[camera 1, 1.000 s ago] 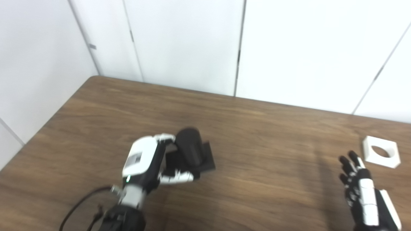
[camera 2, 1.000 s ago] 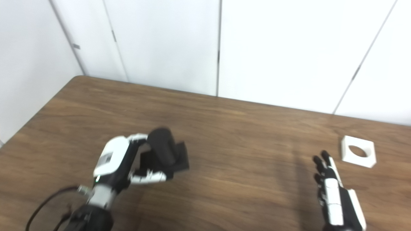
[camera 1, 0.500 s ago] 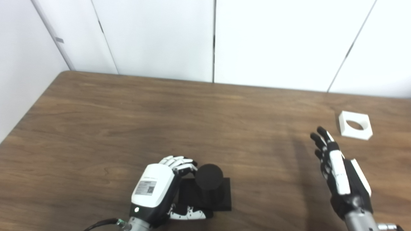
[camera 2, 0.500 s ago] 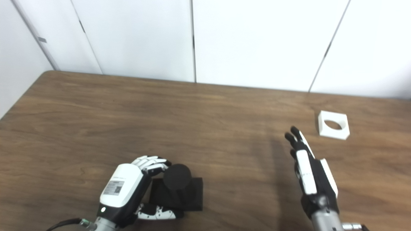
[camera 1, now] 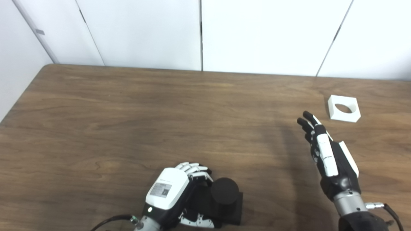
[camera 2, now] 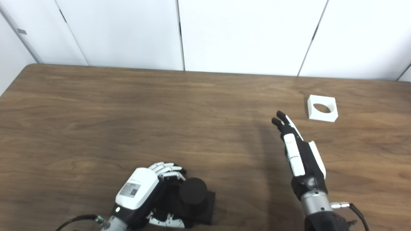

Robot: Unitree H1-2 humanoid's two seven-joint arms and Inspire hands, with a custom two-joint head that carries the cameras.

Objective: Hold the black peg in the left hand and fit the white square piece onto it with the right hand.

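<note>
My left hand (camera 1: 170,195) is clamped on the black peg (camera 1: 224,195) at the near edge of the surface (camera 1: 128,122), so that half looks done. My right hand (camera 1: 327,154) hangs with fingers apart, holding nothing, and the white square piece (camera 1: 343,108) lies untouched at the far right, yet to be picked up and fitted.

black peg (camera 1: 224,191), white square piece (camera 1: 344,108), brown wood-grain table (camera 1: 128,122)

Over the brown table (camera 1: 128,112), the left hand (camera 1: 173,195) at six o'clock grips the black peg (camera 1: 224,199), while the right hand (camera 1: 330,157), fingers straight and apart, points up and left, past the white square piece (camera 1: 343,108) at two o'clock.
</note>
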